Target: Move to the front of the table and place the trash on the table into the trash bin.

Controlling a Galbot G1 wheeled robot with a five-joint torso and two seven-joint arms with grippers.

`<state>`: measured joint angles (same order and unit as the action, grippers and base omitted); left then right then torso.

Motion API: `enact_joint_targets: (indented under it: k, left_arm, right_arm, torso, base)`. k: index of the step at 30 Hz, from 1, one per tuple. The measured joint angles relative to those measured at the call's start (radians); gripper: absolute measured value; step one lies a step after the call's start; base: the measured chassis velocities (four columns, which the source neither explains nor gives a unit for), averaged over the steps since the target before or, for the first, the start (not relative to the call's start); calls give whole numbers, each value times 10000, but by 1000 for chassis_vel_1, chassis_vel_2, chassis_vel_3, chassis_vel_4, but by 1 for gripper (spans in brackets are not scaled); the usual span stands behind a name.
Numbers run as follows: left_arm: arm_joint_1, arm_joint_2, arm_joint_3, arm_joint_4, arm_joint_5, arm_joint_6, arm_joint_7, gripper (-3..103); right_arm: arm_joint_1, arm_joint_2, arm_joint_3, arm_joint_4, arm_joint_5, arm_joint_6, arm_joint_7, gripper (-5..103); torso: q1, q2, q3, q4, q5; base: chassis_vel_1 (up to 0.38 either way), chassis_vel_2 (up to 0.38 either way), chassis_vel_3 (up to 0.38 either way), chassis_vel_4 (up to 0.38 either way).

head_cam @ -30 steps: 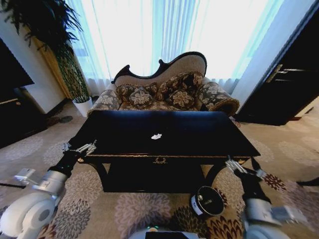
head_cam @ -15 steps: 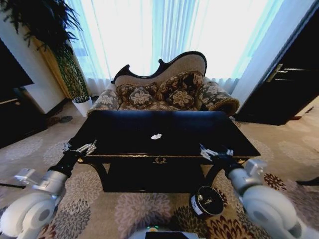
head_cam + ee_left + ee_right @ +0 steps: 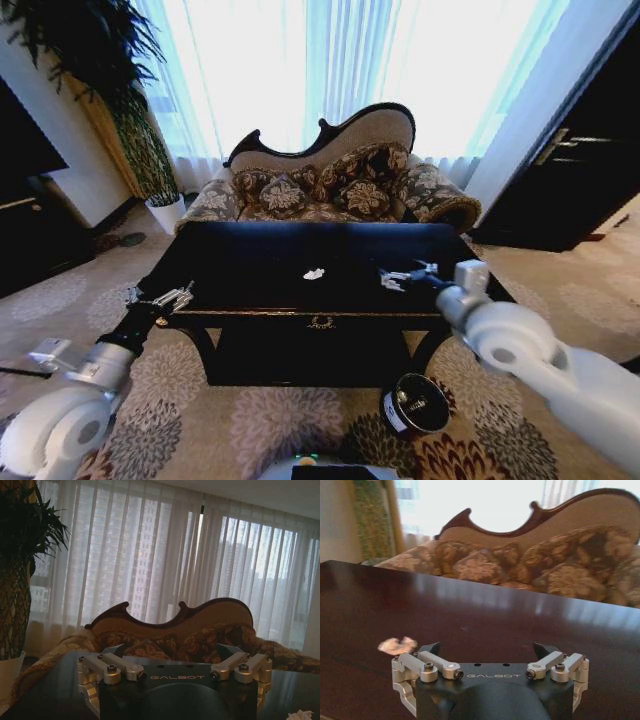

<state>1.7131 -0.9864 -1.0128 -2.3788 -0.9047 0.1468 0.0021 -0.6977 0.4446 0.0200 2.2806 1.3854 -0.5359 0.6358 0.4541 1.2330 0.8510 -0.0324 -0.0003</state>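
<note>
Over table (image 3: 250, 262), right gripper (image 3: 398, 277) hovers, jaws wide, empty, beside paper wad (image 3: 314, 273) at table centre. Left gripper (image 3: 160, 298) parked at table's left corner, spread. Reach step; next calls for closing onto wad. Trash bin (image 3: 416, 403) on floor below.

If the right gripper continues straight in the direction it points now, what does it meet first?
Probably the bare tabletop: the right gripper, open, points toward the sofa side, with the paper wad off to its left. Exact alignment is unclear.

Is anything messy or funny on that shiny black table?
Just one thing: a crumpled white paper wad lies alone mid-table, litter on a tidy top. The right gripper hovers over the table beside it, fingers open. The bin stands upright on the carpet.
</note>
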Motion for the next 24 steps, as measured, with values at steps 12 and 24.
enact_joint_targets:
  k: [12,24]
  left_arm:
    - [-1,0,0,0,0,0,3,100]
    - [0,0,0,0,0,0,0,100]
  right_arm:
    - [4390,1788,-4525,-1407,733,-222,1165,100]
    - [5517,3563,-6214,-2532,1011,-253,1837,100]
  torso:
    - [-1,0,-1,0,-1]
    - [-1,1,-1,-1,-1]
  base:
    - [0,0,0,0]
    - [0,0,0,0]
